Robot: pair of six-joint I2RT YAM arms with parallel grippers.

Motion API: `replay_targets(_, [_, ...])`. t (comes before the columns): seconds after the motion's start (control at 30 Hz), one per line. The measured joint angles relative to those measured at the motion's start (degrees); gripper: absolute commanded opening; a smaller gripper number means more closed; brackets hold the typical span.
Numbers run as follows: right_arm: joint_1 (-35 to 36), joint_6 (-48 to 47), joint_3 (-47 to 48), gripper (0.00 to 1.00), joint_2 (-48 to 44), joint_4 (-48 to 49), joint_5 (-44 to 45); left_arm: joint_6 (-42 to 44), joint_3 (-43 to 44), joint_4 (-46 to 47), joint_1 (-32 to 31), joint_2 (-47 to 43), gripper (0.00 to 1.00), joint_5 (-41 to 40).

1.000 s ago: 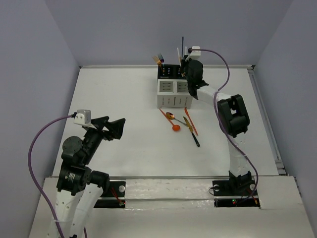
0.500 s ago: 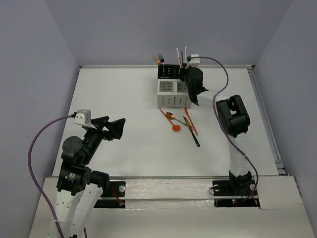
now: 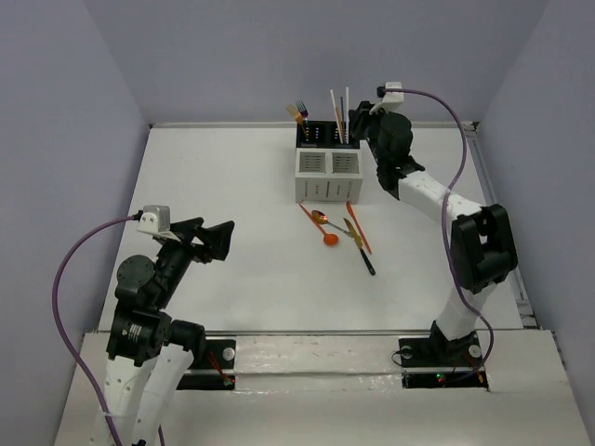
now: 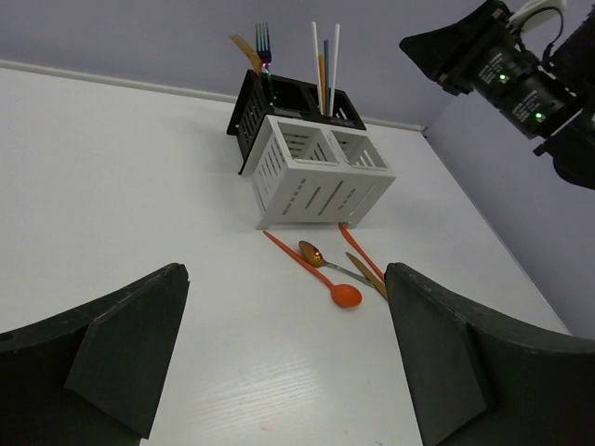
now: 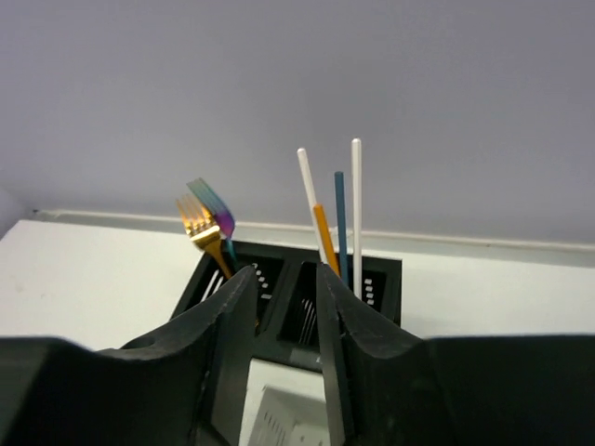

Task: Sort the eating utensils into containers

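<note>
The right arm (image 3: 418,190) reaches to the far side of the desk (image 3: 223,177). Its jaws hang high beside the caddy (image 3: 327,174), near the back right corner and clear of it. In the right wrist view the two fingers (image 5: 223,344) stand partly apart with a narrow gap between them. Nothing is in the gap and they touch nothing.

The left arm (image 3: 149,288) is raised over the near left of the desk, well away from the cutlery. Its jaws are spread wide and empty, with the caddy framed between them in the left wrist view.

The caddy stands upright at the back of the desk, white boxes in front, black boxes behind. In the back left black box stand a gold fork (image 5: 206,234) and an iridescent fork (image 5: 214,203), tines up. In the back right black box stand two white sticks (image 5: 356,209), an orange stick (image 5: 323,237) and a dark blue stick (image 5: 339,218).

On the desk just in front of the caddy lie an orange spoon (image 4: 316,279), a metallic spoon (image 4: 325,262), another orange stick (image 4: 358,253), a gold piece (image 4: 367,275) and a black stick (image 3: 367,263), all close together, some crossing.
</note>
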Motion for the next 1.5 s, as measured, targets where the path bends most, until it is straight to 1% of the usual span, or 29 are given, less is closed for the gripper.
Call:
replay_targets(0.07, [0.0,1.6,-1.3,0.32,-4.0,-4.3,-1.5,0.0,0.0,0.0,0.1,0.0,0.99,0.0])
replay_targets(0.17, [0.1,5.2,-5.3,0.22,-10.0,-10.7,-4.9,0.0,0.0,0.0,0.2,0.0,0.99,0.0])
replay_targets(0.27, [0.8,7.7,-10.9,0.18,-13.6,-15.4,-6.4,0.0,0.0,0.0,0.2,-0.1,0.99,0.0])
replay_targets(0.4, [2.8,10.1,-19.2,0.16,-15.7,-20.7,-7.5,0.0,0.0,0.0,0.2,-0.1,0.99,0.0])
replay_targets(0.47, [4.3,11.3,-24.9,0.18,-16.3,-24.8,-8.3,0.0,0.0,0.0,0.2,-0.1,0.99,0.0])
replay_targets(0.57, [5.3,12.0,-28.9,0.23,-16.6,-29.7,-9.1,0.0,0.0,0.0,0.2,-0.2,0.99,0.0])
replay_targets(0.6, [5.4,12.3,-29.5,0.26,-16.7,-31.1,-9.3,0.0,0.0,0.0,0.2,-0.2,0.99,0.0])
replay_targets(0.63, [5.4,12.4,-29.9,0.27,-16.8,-32.0,-9.3,0.0,0.0,0.0,0.2,-0.2,0.99,0.0])
replay_targets(0.87, [5.5,13.2,-30.4,0.28,-16.9,-38.1,-4.5,0.0,0.0,0.0,0.2,-0.5,0.99,0.0])
replay_targets(1.13, [6.1,14.3,-30.6,0.29,-16.9,-43.9,-5.0,0.0,0.0,0.0,0.2,-0.7,0.99,0.1])
replay_targets(1.5, [7.6,15.2,-31.0,0.34,-17.0,-48.7,-5.3,0.0,0.0,0.0,0.2,-0.9,0.99,0.1])
